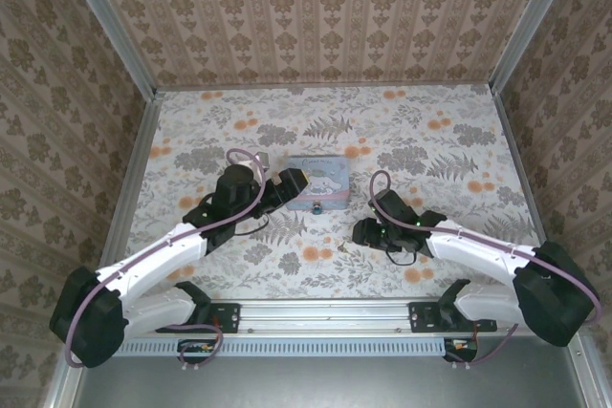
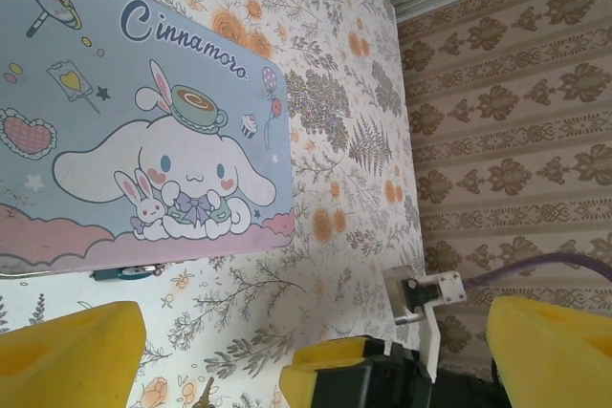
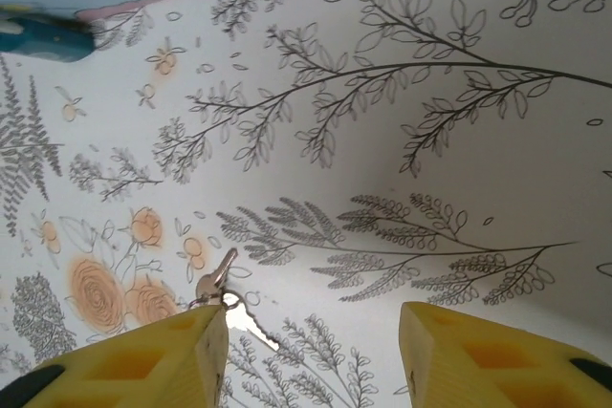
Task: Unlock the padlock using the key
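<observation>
Nothing is looking done: the padlock [image 3: 43, 37] is hanging on the tin's latch, the key [image 3: 218, 286] loose on the counter [image 3: 478, 188]. Left jaws are gaping wide, right jaws partly open, both empty.

The desk [image 1: 430, 140], covered in a floral print, carries a pale blue cartoon tin [image 1: 318, 188] near its middle. The padlock [image 1: 318, 206] hangs on the latch at the tin's near side. The key [image 1: 341, 246] lies flat closer to the desk's near edge, apart from both.

padlock [image 3: 43, 37] 1 | key [image 3: 215, 279] 1 (maybe two, ringed) | tin [image 2: 143, 93] 1
</observation>
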Robot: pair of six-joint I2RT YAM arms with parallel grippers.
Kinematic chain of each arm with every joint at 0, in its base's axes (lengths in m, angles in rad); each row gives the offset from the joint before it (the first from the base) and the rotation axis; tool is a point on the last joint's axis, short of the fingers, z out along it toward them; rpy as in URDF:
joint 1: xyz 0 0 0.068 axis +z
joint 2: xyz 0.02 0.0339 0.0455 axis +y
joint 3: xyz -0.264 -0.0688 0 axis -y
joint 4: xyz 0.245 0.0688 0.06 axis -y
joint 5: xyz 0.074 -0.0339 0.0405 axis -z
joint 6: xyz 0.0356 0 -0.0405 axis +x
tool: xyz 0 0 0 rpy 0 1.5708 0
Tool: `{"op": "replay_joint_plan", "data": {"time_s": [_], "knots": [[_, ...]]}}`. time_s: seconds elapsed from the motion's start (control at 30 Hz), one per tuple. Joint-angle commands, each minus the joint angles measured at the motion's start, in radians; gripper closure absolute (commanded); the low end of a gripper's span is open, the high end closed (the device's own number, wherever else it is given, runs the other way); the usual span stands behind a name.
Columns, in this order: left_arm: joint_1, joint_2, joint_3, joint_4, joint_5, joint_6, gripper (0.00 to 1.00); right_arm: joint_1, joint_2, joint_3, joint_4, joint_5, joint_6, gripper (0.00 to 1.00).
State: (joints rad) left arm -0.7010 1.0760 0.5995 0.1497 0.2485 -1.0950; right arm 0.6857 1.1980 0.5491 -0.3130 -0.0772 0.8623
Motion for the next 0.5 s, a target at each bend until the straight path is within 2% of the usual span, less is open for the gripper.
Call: {"op": "replay_joint_plan", "data": {"time_s": [0.0, 0.17, 0.47], "knots": [[-0.008, -0.008, -0.01, 0.003, -0.011, 0.036, 0.06, 0.045, 0.011, 0.032, -0.074, 0.061, -0.018, 0.48], [-0.002, -0.008, -0.001, -0.022, -0.017, 0.055, 0.04, 0.13, 0.104, 0.115, -0.12, 0.116, -0.075, 0.48], [0.014, -0.01, -0.004, -0.033, -0.011, 0.06, 0.04, 0.241, 0.286, 0.217, -0.119, 0.179, -0.067, 0.47]]}}
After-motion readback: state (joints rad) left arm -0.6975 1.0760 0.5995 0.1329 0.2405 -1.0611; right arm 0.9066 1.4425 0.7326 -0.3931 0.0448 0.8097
